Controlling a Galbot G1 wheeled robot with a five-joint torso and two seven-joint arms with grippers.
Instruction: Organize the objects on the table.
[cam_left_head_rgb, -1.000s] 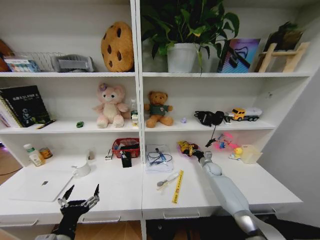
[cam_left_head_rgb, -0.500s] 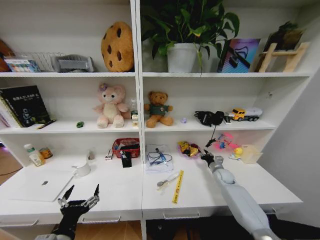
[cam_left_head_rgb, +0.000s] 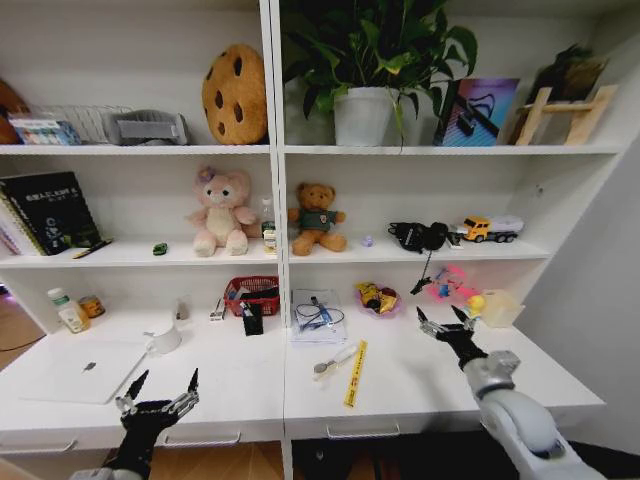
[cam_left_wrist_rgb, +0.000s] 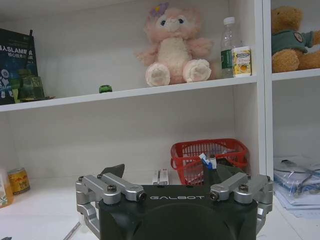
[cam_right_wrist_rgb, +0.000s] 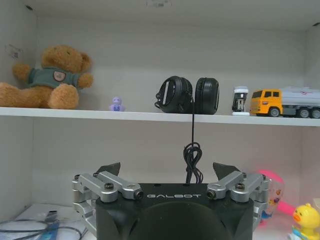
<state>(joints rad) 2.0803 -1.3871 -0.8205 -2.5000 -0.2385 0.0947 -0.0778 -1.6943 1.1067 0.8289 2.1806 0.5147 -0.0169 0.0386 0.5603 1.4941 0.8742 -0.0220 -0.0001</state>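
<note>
A silver laptop (cam_left_head_rgb: 75, 370) lies shut at the left of the white table (cam_left_head_rgb: 240, 385). A yellow measuring strip (cam_left_head_rgb: 355, 372) lies near the middle. On the shelf above stand a tiny green toy car (cam_left_head_rgb: 160, 248) (cam_left_wrist_rgb: 105, 88), a dark pen (cam_left_head_rgb: 91, 249) and a clear green-labelled bottle (cam_left_head_rgb: 267, 214) (cam_left_wrist_rgb: 228, 47). A coiled cable (cam_left_head_rgb: 321, 309) rests on a paper stack. My left gripper (cam_left_head_rgb: 166, 384) (cam_left_wrist_rgb: 170, 172) hangs open before the table's front edge, holding nothing. Over the right part of the table, my right gripper (cam_left_head_rgb: 441, 318) (cam_right_wrist_rgb: 169, 170) is open and holds nothing.
A red basket (cam_left_head_rgb: 252, 293), a white mug (cam_left_head_rgb: 163, 338), a pink bowl (cam_left_head_rgb: 378, 299) and small toys (cam_left_head_rgb: 452, 285) line the back of the table. A headphone cable (cam_left_head_rgb: 428, 272) dangles from the shelf near my right gripper. A spoon-like tool (cam_left_head_rgb: 331, 362) lies beside the strip.
My right arm has drawn back from the pink bowl toward the right front of the table. The left arm has not moved.
</note>
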